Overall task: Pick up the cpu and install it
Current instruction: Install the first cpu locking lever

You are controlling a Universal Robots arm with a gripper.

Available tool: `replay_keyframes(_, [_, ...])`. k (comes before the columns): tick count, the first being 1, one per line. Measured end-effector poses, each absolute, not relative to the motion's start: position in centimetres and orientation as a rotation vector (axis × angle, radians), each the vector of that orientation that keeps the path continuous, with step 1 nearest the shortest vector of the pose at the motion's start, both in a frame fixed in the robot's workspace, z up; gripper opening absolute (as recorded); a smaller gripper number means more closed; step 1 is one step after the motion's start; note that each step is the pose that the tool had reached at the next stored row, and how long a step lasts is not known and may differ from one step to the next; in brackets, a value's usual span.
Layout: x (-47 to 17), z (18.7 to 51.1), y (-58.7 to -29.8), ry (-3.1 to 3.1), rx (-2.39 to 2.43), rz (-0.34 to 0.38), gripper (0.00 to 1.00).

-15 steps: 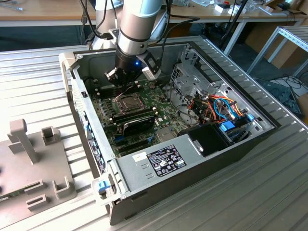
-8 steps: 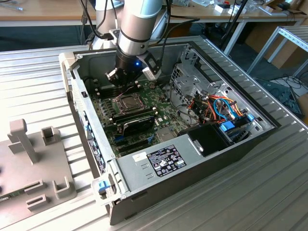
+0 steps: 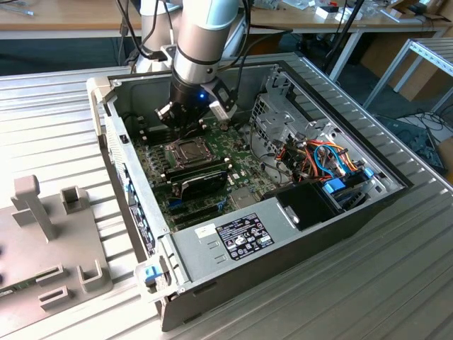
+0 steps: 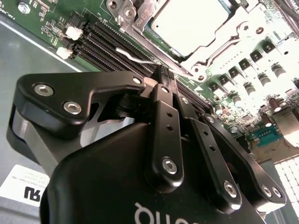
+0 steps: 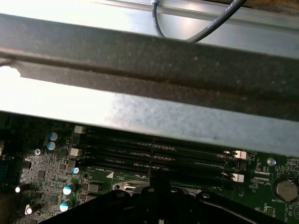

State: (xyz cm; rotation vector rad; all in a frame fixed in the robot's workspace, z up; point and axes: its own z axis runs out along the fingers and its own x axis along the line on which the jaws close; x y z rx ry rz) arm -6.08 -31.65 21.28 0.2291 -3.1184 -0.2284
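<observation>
1. The gripper (image 4: 162, 71) hangs low inside the open computer case (image 3: 106, 99), close over the motherboard (image 3: 157, 161). Its fingers are drawn together into a narrow point, and nothing shows between them.
2. The cpu (image 4: 189, 23) is not in the gripper. In the second wrist view its pale metal top lies flat in the socket just beyond the fingertips, with the hinged socket frame (image 4: 233, 28) lying around its edges. In the exterior view the cpu (image 3: 186, 149) sits just below and ahead of the gripper (image 3: 192, 122).
3. A thin wire lever (image 4: 135, 55) runs past right beside the fingertips, between them and the socket frame. I cannot tell whether the tips touch it.
4. I judge the placing done and the work now at the securing stage, so the care is in pressing, not gripping.
5. Any push ought to land on the lever or the frame alone, never on the cpu's top or on the memory slots (image 4: 110, 39) beside the gripper on the side away from the socket.
6. Keep the closed fingers square to the lever so it cannot slip off the narrow tip. Move slowly, since the board is crowded with small parts all round the gripper.
7. In the first wrist view the case wall rises close beyond the memory slots (image 5: 154, 156), so sideways room is small.
</observation>
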Motion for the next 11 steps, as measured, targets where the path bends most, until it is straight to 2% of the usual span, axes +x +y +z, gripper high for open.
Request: replay_keyframes(11, [-5.79, 21.10, -31.65, -3.119, 0.229, -0.218, 0.11])
